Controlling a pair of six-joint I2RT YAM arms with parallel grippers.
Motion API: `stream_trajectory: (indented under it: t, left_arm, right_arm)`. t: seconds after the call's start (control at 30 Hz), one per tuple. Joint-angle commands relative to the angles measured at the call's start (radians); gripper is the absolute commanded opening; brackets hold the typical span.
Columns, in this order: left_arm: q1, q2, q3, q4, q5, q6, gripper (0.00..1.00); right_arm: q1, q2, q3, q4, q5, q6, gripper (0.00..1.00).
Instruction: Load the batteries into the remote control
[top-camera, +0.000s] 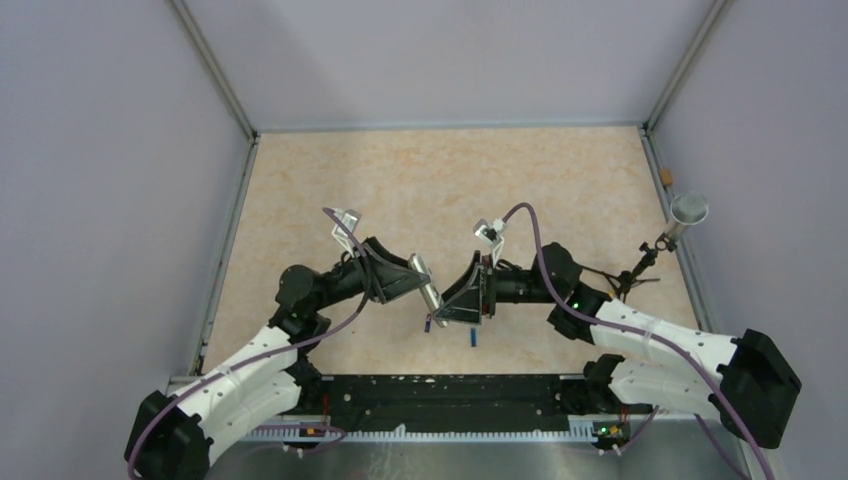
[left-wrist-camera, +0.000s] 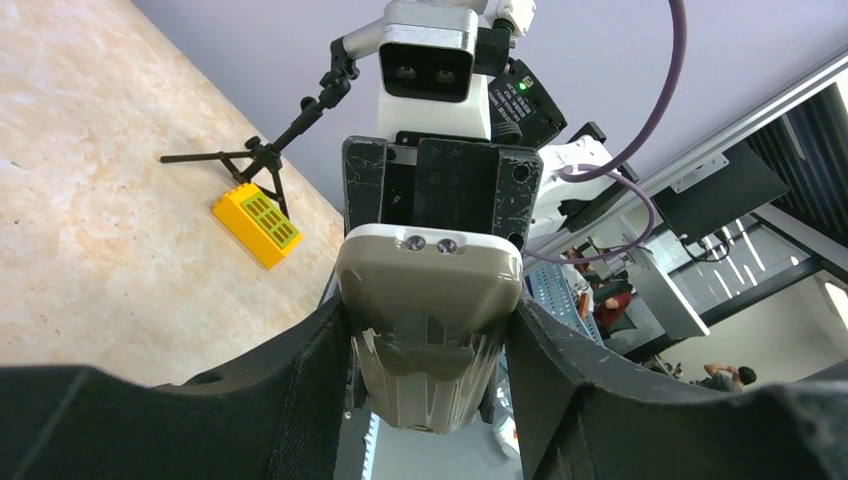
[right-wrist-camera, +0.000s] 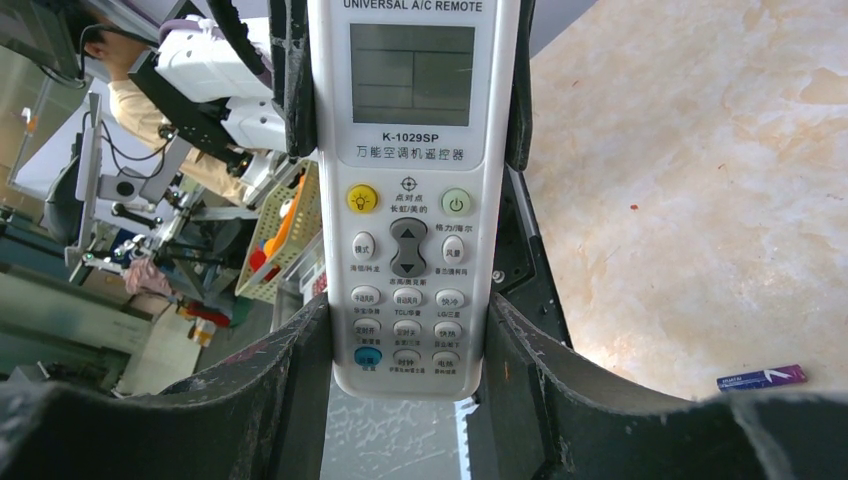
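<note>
Black left fingers (left-wrist-camera: 300, 400) fill the foreground of the left wrist view, pressed against both long edges of the remote control (left-wrist-camera: 430, 300), whose grey back with its battery recess faces that camera. From the opposite side the right fingers (right-wrist-camera: 290, 390) clench the same remote, its white buttoned face turned to the right wrist camera. Seen from above, the remote sits tilted between the 2 arms, over the near part of the tabletop (top-camera: 450, 180). 2 blue batteries (top-camera: 472, 338) lie on the tabletop beside it, the second battery (top-camera: 430, 322) near the remote's lower end. A yellow block (left-wrist-camera: 255, 225) rests beside a small black tripod (left-wrist-camera: 255, 155).
</note>
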Motion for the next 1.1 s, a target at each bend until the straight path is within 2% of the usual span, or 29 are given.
stream_trajectory:
  t: [0.0, 0.1, 0.17, 0.2, 0.23, 0.27, 0.3, 0.37, 0.43, 0.63, 0.77, 0.93, 1.07]
  left_arm:
    - [0.002, 0.009, 0.005, 0.080, 0.006, -0.009, 0.51]
    - [0.002, 0.017, 0.005, 0.103, 0.012, -0.014, 0.33]
    - [0.001, 0.017, 0.002, 0.115, 0.010, -0.016, 0.16]
    - [0.002, 0.014, 0.002, 0.116, 0.007, -0.017, 0.05]
    - [0.001, 0.010, 0.000, 0.111, 0.005, -0.016, 0.00]
    - [0.001, 0.006, 0.000, 0.103, 0.001, -0.010, 0.00]
    - [0.002, 0.002, -0.001, 0.092, -0.003, -0.001, 0.00]
    - [0.001, -0.009, -0.001, 0.063, -0.010, 0.016, 0.00]
    - [0.002, -0.016, -0.004, 0.041, -0.018, 0.028, 0.00]
    - [0.002, -0.036, -0.009, -0.019, -0.049, 0.060, 0.00]
    - [0.004, -0.069, -0.004, -0.117, -0.095, 0.098, 0.00]
    - [0.005, -0.099, 0.014, -0.276, -0.160, 0.142, 0.00]
    - [0.008, -0.110, 0.003, -0.317, -0.199, 0.144, 0.00]
  right_arm:
    - [0.008, 0.013, 0.035, 0.045, 0.012, -0.010, 0.00]
    - [0.007, 0.022, 0.030, 0.055, 0.009, -0.003, 0.00]
    - [0.007, 0.025, 0.029, 0.057, 0.008, -0.001, 0.00]
    - [0.007, 0.026, 0.030, 0.053, 0.007, -0.001, 0.00]
    - [0.008, 0.026, 0.030, 0.048, 0.006, -0.004, 0.00]
    - [0.008, 0.025, 0.032, 0.042, 0.004, -0.007, 0.02]
    - [0.007, 0.023, 0.033, 0.035, 0.005, -0.011, 0.09]
    - [0.008, 0.016, 0.032, 0.022, 0.009, -0.017, 0.29]
    - [0.008, 0.010, 0.033, 0.002, 0.018, -0.026, 0.41]
    - [0.008, -0.001, 0.044, -0.073, 0.045, -0.054, 0.68]
    - [0.010, -0.024, 0.080, -0.195, 0.086, -0.110, 0.76]
    - [0.040, -0.054, 0.158, -0.388, 0.202, -0.224, 0.78]
    - [0.113, -0.051, 0.231, -0.537, 0.366, -0.322, 0.78]
